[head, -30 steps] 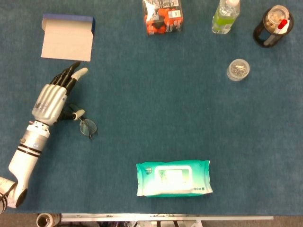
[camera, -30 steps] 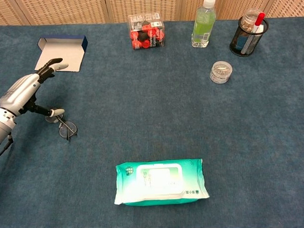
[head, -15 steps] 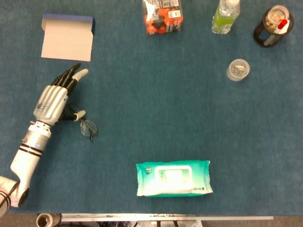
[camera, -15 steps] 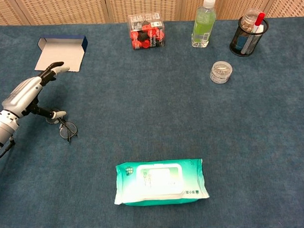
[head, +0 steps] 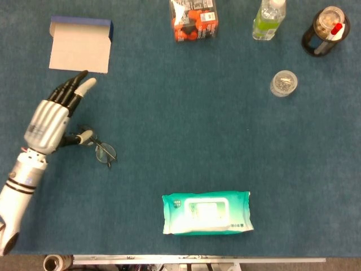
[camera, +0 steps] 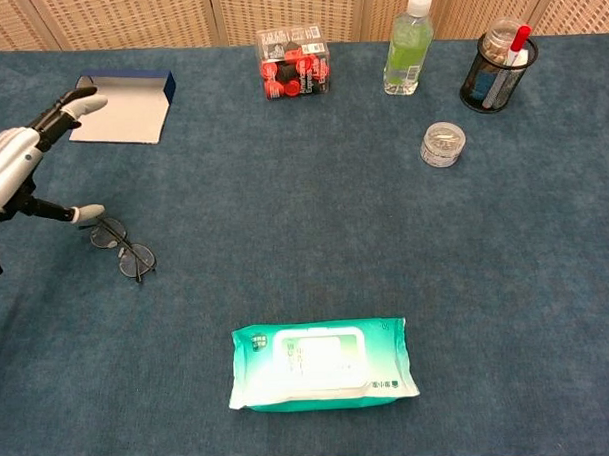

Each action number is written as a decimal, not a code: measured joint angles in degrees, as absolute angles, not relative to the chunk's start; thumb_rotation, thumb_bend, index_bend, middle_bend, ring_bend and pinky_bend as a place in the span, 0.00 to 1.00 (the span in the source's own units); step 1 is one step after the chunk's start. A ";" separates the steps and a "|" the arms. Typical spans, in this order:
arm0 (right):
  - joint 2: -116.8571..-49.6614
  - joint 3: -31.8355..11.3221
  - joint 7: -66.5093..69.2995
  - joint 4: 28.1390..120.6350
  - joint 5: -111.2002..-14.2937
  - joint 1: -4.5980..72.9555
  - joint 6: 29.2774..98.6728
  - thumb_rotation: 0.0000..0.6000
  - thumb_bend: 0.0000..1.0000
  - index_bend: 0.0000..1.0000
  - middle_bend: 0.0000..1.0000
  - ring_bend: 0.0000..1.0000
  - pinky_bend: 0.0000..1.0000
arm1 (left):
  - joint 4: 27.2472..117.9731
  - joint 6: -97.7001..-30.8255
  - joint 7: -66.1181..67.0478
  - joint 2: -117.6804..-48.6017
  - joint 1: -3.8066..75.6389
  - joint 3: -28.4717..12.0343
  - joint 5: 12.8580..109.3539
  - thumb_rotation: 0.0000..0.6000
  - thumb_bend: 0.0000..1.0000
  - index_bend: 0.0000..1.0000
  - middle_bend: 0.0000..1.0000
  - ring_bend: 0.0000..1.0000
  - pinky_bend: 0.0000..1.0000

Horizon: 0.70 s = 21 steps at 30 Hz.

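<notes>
Hovering over the left side of the table, your left hand [head: 48,120] holds nothing: its fingers [head: 70,90] lie stretched out close together toward the open box [head: 78,52], and the thumb [camera: 81,212] sticks out sideways, apart from them, with its tip just beside the glasses [head: 101,149]. The glasses lie flat on the blue cloth, between the hand and the pack of wipes [head: 206,212], near the hand's thumb side; whether the thumb tip touches the frame you cannot tell from either view. Your right hand shows in neither camera. The main risk, as I judge it, is the thinness of the glasses: coming down with fingers this flat, you would more likely press the frame into the cloth or push it sideways than get under it, and a thumb dragging across a lens could smear it or bend an arm. A second risk is the chest view, where the hand sits at the very edge of the picture, so you may misread its height above the table. If you sweep toward the box instead, the fingertips could catch its raised flap and shove it. The bottle [head: 268,18], jar [head: 283,83], pen cup [head: 325,30] and snack pack [head: 194,19] stand well apart from all this.
</notes>
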<state>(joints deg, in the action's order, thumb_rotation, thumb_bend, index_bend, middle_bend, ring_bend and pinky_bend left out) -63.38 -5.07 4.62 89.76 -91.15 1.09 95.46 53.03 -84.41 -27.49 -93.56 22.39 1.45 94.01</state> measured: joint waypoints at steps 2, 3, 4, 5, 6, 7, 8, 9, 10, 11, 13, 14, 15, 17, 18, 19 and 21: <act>-63.62 -4.96 4.28 89.63 -91.18 0.67 96.06 1.00 0.41 0.59 0.40 0.36 0.44 | 59.36 -84.29 -23.11 -89.66 22.16 1.55 93.97 1.00 0.02 0.00 0.00 0.08 0.15; -63.72 -4.94 4.13 89.56 -91.17 0.46 96.36 1.00 0.41 0.59 0.40 0.36 0.44 | 62.33 -84.19 -21.01 -87.87 22.04 1.59 93.90 1.00 0.02 0.00 0.00 0.08 0.15; -63.81 -4.92 3.98 89.50 -91.15 0.26 96.66 1.00 0.41 0.59 0.40 0.36 0.44 | 66.40 -84.02 -17.99 -85.38 21.86 1.64 93.74 1.00 0.02 0.00 0.00 0.08 0.15; -63.94 -4.90 3.82 89.41 -91.11 -0.04 97.09 1.00 0.41 0.59 0.40 0.36 0.44 | 69.46 -83.86 -15.53 -83.46 21.71 1.68 93.59 1.00 0.02 0.00 0.00 0.08 0.15; -64.03 -4.90 3.72 89.34 -91.07 -0.26 97.43 1.00 0.41 0.59 0.40 0.36 0.44 | 72.45 -83.67 -12.95 -81.56 21.54 1.72 93.39 1.00 0.02 0.00 0.00 0.08 0.15; -64.13 -4.90 3.63 89.26 -91.02 -0.50 97.79 1.00 0.41 0.59 0.40 0.36 0.44 | 76.18 -83.41 -9.41 -79.13 21.26 1.78 93.03 1.00 0.02 0.00 0.00 0.08 0.15; -64.26 -4.92 3.50 89.14 -90.92 -0.84 98.28 1.00 0.41 0.59 0.40 0.36 0.44 | 78.64 -83.22 -6.73 -77.43 21.02 1.82 92.68 1.00 0.02 0.00 0.00 0.08 0.15; -64.37 -4.93 3.41 89.05 -90.84 -1.11 98.68 1.00 0.41 0.59 0.40 0.36 0.44 | 80.68 -83.02 -4.05 -75.85 20.75 1.86 92.28 1.00 0.02 0.00 0.00 0.08 0.15; -64.48 -4.94 3.34 88.96 -90.77 -1.39 99.06 1.00 0.41 0.59 0.40 0.36 0.44 | 82.94 -82.76 -0.52 -73.92 20.34 1.93 91.66 1.00 0.02 0.00 0.00 0.08 0.15; -64.61 -4.96 3.25 88.83 -90.69 -1.75 99.57 1.00 0.41 0.59 0.40 0.36 0.44 | 84.45 -82.60 2.06 -72.61 19.98 1.97 91.11 1.00 0.02 0.00 0.00 0.08 0.15; -64.80 -4.99 3.15 88.63 -90.58 -2.26 100.32 1.00 0.41 0.59 0.40 0.36 0.44 | 87.73 -82.38 7.54 -69.94 18.94 2.01 89.59 1.00 0.02 0.00 0.00 0.08 0.15; -64.93 -5.02 3.10 88.50 -90.53 -2.57 100.78 1.00 0.41 0.59 0.40 0.36 0.44 | 88.99 -82.37 9.45 -68.91 18.37 2.01 88.86 1.00 0.02 0.00 0.00 0.08 0.15; -65.03 -5.06 3.08 88.40 -90.50 -2.79 101.10 1.00 0.41 0.59 0.40 0.36 0.44 | 90.08 -82.40 10.95 -67.92 17.69 2.00 88.06 1.00 0.02 0.00 0.00 0.08 0.15; -65.28 -5.20 3.07 88.15 -90.40 -3.20 101.67 1.00 0.41 0.59 0.40 0.36 0.44 | 91.24 -82.59 12.46 -66.49 16.40 1.92 86.70 1.00 0.02 0.00 0.00 0.08 0.15; -65.38 -5.27 3.01 88.04 -90.39 -3.30 101.81 1.00 0.41 0.59 0.40 0.36 0.44 | 91.20 -82.71 12.37 -66.37 16.15 1.86 86.52 1.00 0.02 0.00 0.00 0.08 0.15; -65.44 -5.32 2.95 87.99 -90.40 -3.34 101.85 1.00 0.41 0.59 0.40 0.36 0.44 | 90.81 -82.92 11.76 -66.43 15.83 1.73 86.37 1.00 0.02 0.00 0.00 0.08 0.15; -65.48 -5.42 2.81 87.93 -90.40 -3.26 101.70 1.00 0.41 0.59 0.40 0.36 0.44 | 89.77 -83.17 10.37 -66.56 15.29 1.46 85.91 1.00 0.02 0.00 0.00 0.08 0.15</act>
